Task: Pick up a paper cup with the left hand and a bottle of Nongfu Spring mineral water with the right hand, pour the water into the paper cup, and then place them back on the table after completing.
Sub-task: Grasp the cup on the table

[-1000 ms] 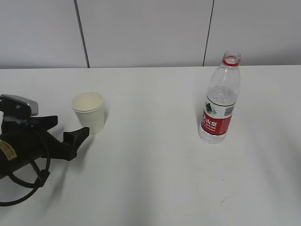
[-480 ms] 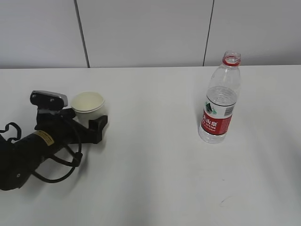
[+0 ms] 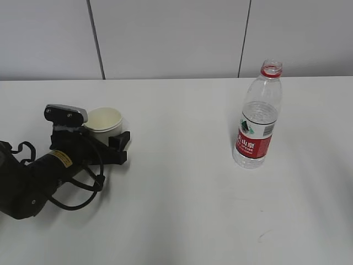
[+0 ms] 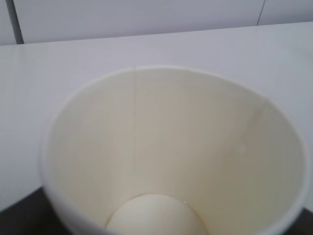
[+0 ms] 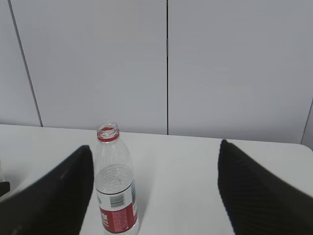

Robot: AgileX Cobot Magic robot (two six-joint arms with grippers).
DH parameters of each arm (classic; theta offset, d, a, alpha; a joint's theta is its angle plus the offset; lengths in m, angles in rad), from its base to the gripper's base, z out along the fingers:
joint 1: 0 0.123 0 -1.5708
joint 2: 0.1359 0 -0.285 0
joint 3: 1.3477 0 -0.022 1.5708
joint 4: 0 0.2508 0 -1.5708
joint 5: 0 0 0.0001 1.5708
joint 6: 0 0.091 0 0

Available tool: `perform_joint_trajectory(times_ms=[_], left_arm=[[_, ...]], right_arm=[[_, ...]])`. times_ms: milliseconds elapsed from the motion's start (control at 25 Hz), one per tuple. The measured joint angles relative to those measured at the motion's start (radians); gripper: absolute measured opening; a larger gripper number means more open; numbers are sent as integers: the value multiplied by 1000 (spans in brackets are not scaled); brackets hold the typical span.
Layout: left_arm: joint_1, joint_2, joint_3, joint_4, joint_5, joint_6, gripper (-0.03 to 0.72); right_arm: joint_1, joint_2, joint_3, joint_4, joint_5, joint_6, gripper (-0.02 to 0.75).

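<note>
your left hand (image 3: 113, 144) sits low on the white table (image 3: 182, 210) at the left side of the exterior view, its black fingers (image 3: 118, 148) reaching around the paper cup (image 3: 103, 122). one finger shows in front of the cup's lower wall and the other is hidden behind it, so you have the jaws spread around the cup; whether they press on the cup wall you cannot tell from these views. the cup stands upright on the table, and in the left wrist view its pale inside (image 4: 171, 156) fills nearly the whole frame, empty and dry-looking, with the round bottom visible.

the bottle (image 3: 258, 118) stands upright on the table well to the right of the cup, cap off, red ring at the neck, red label around the lower body. the water (image 3: 259, 113) reaches up to about where the bottle's shoulder begins.

your right hand (image 5: 154, 191) does not appear in the exterior view. in the right wrist view its two dark fingers (image 5: 254, 196) are set wide apart, holding nothing, with the bottle (image 5: 115, 188) beyond them, just beside the left finger in the frame and still apart from both.
</note>
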Motion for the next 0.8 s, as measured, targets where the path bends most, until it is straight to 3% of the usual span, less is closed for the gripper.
perform_joint_trajectory(times_ms=[280, 600, 800], left_arm=[[0, 0, -3, -2, -4, 0, 411], [0, 0, -4, -2, -4, 0, 402], [0, 0, -4, -2, -4, 0, 400]], right_arm=[[0, 0, 0, 1, 0, 0, 587], [0, 84, 14, 8, -16, 0, 587], [0, 243, 20, 48, -122, 0, 587]])
